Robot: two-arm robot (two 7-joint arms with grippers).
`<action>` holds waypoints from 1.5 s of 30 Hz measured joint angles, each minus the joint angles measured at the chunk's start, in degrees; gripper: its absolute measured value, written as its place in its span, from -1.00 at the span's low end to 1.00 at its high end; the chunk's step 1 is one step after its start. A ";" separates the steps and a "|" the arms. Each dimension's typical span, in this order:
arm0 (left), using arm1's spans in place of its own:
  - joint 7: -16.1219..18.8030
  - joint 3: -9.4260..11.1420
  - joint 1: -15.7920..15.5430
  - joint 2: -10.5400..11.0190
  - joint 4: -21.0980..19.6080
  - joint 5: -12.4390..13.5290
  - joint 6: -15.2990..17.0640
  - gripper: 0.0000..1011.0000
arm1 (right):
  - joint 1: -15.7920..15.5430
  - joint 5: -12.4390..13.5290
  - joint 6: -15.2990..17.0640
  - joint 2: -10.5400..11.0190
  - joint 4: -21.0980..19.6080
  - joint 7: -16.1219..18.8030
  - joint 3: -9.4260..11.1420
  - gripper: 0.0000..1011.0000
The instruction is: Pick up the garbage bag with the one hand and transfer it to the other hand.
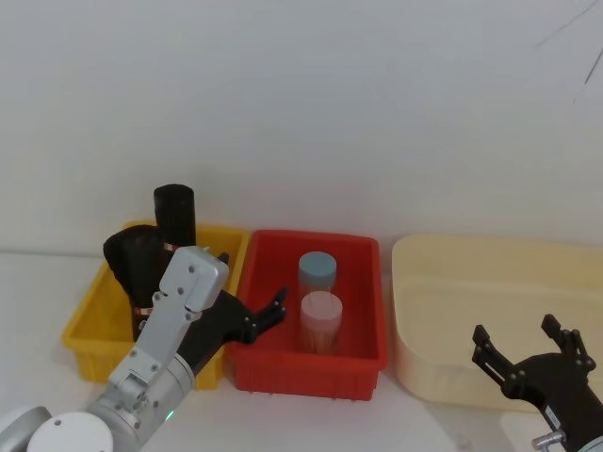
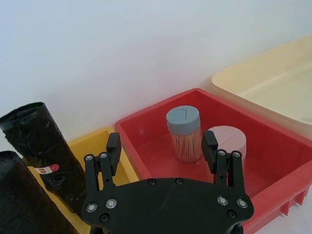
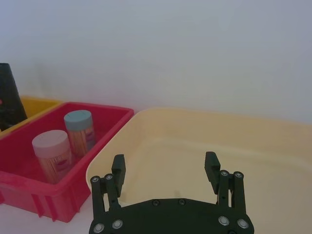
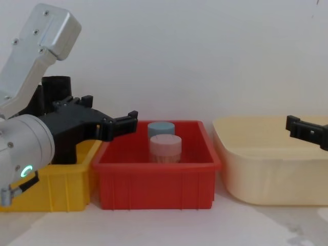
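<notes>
Evidently your handover has not begun: the garbage bag (image 1: 130,259), a black cylindrical roll of plastic bags, leans in the yellow plastic bin (image 1: 83,331) at the left end of the white table (image 4: 154,225), and neither tool touches it. Your left tool (image 2: 161,144), the black two-finger one on the silver-grey arm with the green ring light, hovers with its fingers spread wide and nothing between them. It sits above the line where the yellow bin meets the red plastic bin (image 1: 369,282), just to the right of the roll. Your right tool (image 1: 515,334), also black and two-fingered, hangs spread and empty at the near rim of the cream plastic tub (image 1: 443,282), well apart from the roll.

By this reading everything is left to do: the grasp, the lift out of the bin, the meeting of the two tools and the pass.

The yellow bin holds two rolls: the garbage bag nearer the robot and, behind it, a taller black roll (image 1: 174,215) standing upright, its small red-and-white tag plain in the left wrist view. The red bin holds two clear jars of thin wooden sticks, a blue-lidded jar (image 1: 317,268) at the back and a pink-lidded jar (image 1: 321,307) in front. Whether they touch is unclear. The tub's floor shows bare in the right wrist view.
</notes>
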 joint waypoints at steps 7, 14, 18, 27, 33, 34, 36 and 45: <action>0.00 0.00 0.00 0.00 0.00 0.00 0.00 0.98 | 0.00 0.00 0.00 0.00 0.00 0.00 0.00 0.98; 0.00 0.00 0.00 0.00 0.00 0.00 0.00 0.98 | 0.00 0.00 0.00 0.00 0.00 0.00 0.00 0.98; 0.00 0.00 0.00 0.00 0.00 0.00 0.00 0.98 | 0.00 0.00 0.00 0.00 0.00 0.00 0.00 0.98; 0.00 0.00 0.00 0.00 0.00 0.00 0.00 0.98 | 0.00 0.00 0.00 0.00 0.00 0.00 0.00 0.98; 0.00 0.00 0.00 0.00 0.00 0.00 0.00 0.98 | 0.00 0.00 0.01 0.00 0.00 0.00 0.00 0.98; 0.00 0.00 0.00 0.00 0.00 0.00 0.00 0.98 | 0.00 0.00 0.00 0.00 0.00 0.00 0.00 0.98; 0.00 0.00 0.00 0.00 0.00 0.00 0.00 0.98 | 0.00 0.00 0.00 0.00 0.00 0.00 0.00 0.98; -0.05 0.04 -0.21 -0.16 0.01 0.01 0.09 0.98 | 0.03 0.02 0.01 -0.02 0.00 0.02 0.04 0.98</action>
